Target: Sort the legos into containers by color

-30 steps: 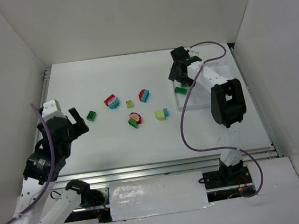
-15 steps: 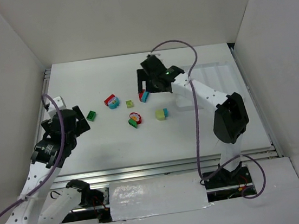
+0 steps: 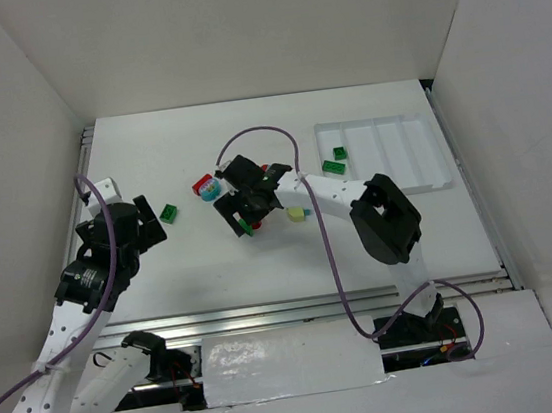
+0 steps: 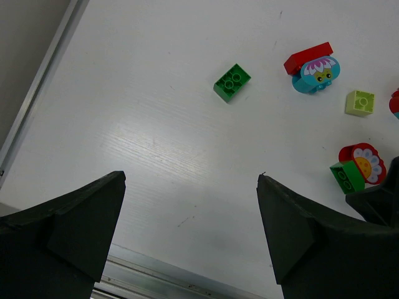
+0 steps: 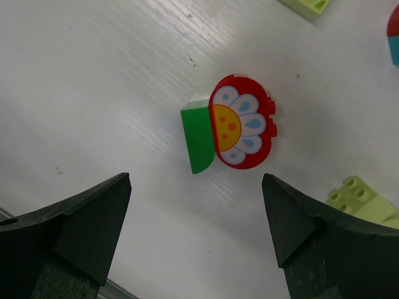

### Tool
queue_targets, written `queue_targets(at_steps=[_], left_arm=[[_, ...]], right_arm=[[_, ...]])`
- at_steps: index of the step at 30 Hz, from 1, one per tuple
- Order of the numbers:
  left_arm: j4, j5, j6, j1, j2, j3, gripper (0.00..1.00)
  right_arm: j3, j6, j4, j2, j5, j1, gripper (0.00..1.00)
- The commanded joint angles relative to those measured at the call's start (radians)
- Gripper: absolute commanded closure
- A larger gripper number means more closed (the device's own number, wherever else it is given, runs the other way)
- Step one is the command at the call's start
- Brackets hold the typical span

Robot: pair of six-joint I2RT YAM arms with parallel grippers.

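Loose legos lie mid-table. A dark green brick joined to a red flower-faced brick lies just beyond my right gripper, which hangs open and empty over it. A yellow-green brick lies to its right. My left gripper is open over bare table at the left. A lone dark green brick and a red and teal pair lie beyond it. The white tray at the back right holds two dark green bricks in its leftmost compartment.
A small yellow-green brick lies right of the red and teal pair. A metal rail runs along the near table edge. White walls close in the left, back and right sides. The right arm stretches leftward across the middle.
My right gripper swung from over the tray leftward and nearer, to above the green and red flower pair. The tray now shows in full. The left arm shifted only a little.
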Motion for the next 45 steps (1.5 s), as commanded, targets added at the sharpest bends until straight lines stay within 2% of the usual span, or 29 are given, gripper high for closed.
queue_targets(at_steps=[1,9,15,18,25,27,29,30,31,33,34,35,38,40,44,45], left_arm=[[0.039,0.027,0.019,0.004,-0.002,0.024,0.00],[0.053,0.062,0.036,0.002,-0.006,0.019,0.01],[0.058,0.070,0.039,0.002,-0.016,0.015,0.01],[0.059,0.073,0.040,0.002,-0.020,0.015,0.01],[0.062,0.081,0.043,0.004,-0.016,0.015,0.01],[0.062,0.079,0.043,0.002,-0.016,0.013,0.00],[0.062,0.079,0.043,0.004,-0.016,0.013,0.01],[0.062,0.079,0.043,0.002,-0.016,0.013,0.01],[0.061,0.078,0.043,0.002,-0.016,0.015,0.01],[0.059,0.076,0.042,0.004,-0.014,0.015,0.01],[0.061,0.075,0.042,0.002,-0.014,0.015,0.01],[0.059,0.075,0.040,0.002,-0.014,0.015,0.00],[0.061,0.085,0.034,0.004,-0.014,0.019,0.00],[0.053,0.145,0.011,0.002,-0.006,0.039,0.01],[0.115,0.437,-0.065,0.004,-0.013,0.041,0.00],[0.140,0.563,-0.093,0.002,-0.020,0.024,0.01]], right_arm=[[0.041,-0.088,0.060,0.039,-0.012,-0.009,0.07],[0.123,-0.153,0.055,0.147,0.032,-0.009,0.06],[0.235,-0.156,-0.019,0.262,0.046,-0.015,0.08],[0.213,-0.147,-0.006,0.257,0.058,-0.014,0.14],[0.097,-0.146,0.041,0.178,0.055,-0.015,0.12],[0.074,-0.154,0.044,0.164,0.046,-0.020,0.14],[0.066,-0.159,0.044,0.152,0.041,-0.021,0.22],[0.060,-0.162,0.043,0.150,0.031,-0.024,0.34],[0.057,-0.168,0.041,0.145,0.008,-0.028,0.39],[0.043,-0.165,0.046,0.129,-0.014,-0.026,0.59],[0.035,-0.160,0.050,0.119,-0.015,-0.028,0.71],[0.008,-0.154,0.064,0.103,-0.015,-0.026,0.99],[-0.084,-0.134,0.128,0.003,-0.087,-0.025,1.00],[-0.202,-0.099,0.234,-0.188,-0.127,-0.009,1.00],[-0.425,-0.065,0.404,-0.453,-0.138,0.073,1.00],[-0.451,-0.053,0.412,-0.489,-0.126,0.113,1.00]])
